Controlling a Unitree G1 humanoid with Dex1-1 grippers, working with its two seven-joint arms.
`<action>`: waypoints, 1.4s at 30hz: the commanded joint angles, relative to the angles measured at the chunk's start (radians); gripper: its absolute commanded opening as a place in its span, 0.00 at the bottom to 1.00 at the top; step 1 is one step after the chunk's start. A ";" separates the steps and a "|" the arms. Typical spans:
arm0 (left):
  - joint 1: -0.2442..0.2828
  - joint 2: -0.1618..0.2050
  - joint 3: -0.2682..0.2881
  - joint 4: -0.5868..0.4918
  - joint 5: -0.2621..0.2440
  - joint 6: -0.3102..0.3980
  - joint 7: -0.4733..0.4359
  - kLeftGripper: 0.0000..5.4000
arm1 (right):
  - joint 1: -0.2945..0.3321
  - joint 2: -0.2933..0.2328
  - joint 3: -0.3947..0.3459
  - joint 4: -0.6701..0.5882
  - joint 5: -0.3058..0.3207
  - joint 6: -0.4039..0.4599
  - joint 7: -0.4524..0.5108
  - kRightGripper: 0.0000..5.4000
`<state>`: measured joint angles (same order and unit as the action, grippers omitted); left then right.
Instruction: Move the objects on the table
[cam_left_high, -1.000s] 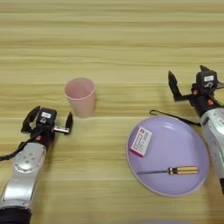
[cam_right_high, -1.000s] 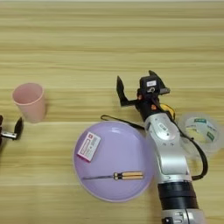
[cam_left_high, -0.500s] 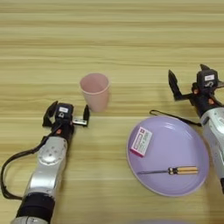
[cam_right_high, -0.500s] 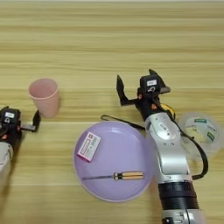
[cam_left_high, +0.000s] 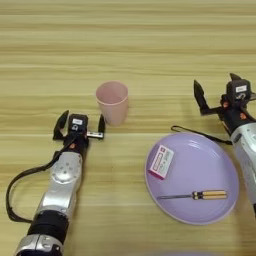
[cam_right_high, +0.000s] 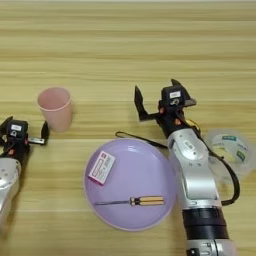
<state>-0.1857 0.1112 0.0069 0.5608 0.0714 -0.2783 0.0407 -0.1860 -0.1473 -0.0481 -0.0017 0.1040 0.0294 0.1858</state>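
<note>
A pale pink cup (cam_left_high: 112, 102) stands upright on the wooden table (cam_left_high: 130, 45), left of centre. My left gripper (cam_left_high: 81, 125) lies open just in front and to the left of it, with one fingertip (cam_left_high: 101, 123) close against the cup's base. A lilac plate (cam_left_high: 205, 162) lies at the front right and holds a pink-and-white box (cam_left_high: 161, 161) and a screwdriver (cam_left_high: 195, 195) with a yellow-black handle. My right gripper (cam_right_high: 157, 98) hangs open above the table just beyond the plate's far rim, holding nothing. A yellow tape measure shows partly behind my right arm.
A clear roll of tape (cam_right_high: 231, 148) lies to the right of my right forearm. A black cable (cam_left_high: 196, 133) runs along the plate's far rim. Bare planks stretch across the far half of the table.
My left arm has slid to the right and a little forward. The cup has moved right along with it, closer to the plate. The right arm, plate, box and screwdriver have stayed put.
</note>
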 joint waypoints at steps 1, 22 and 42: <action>-0.026 -0.034 -0.011 0.075 0.007 -0.014 0.010 0.99 | 0.002 -0.005 -0.004 0.001 0.002 -0.003 0.006 1.00; -0.220 -0.031 0.020 0.393 0.020 -0.138 0.126 0.99 | 0.005 -0.006 -0.004 0.004 0.000 -0.005 0.020 1.00; -0.261 -0.020 0.061 0.316 -0.025 -0.210 0.058 0.99 | 0.007 -0.008 0.002 0.010 -0.003 -0.006 0.028 1.00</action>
<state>-0.4344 0.0780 0.0567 0.8881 0.0649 -0.4939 0.1099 -0.1837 -0.1488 -0.0483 0.0004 0.1039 0.0275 0.2066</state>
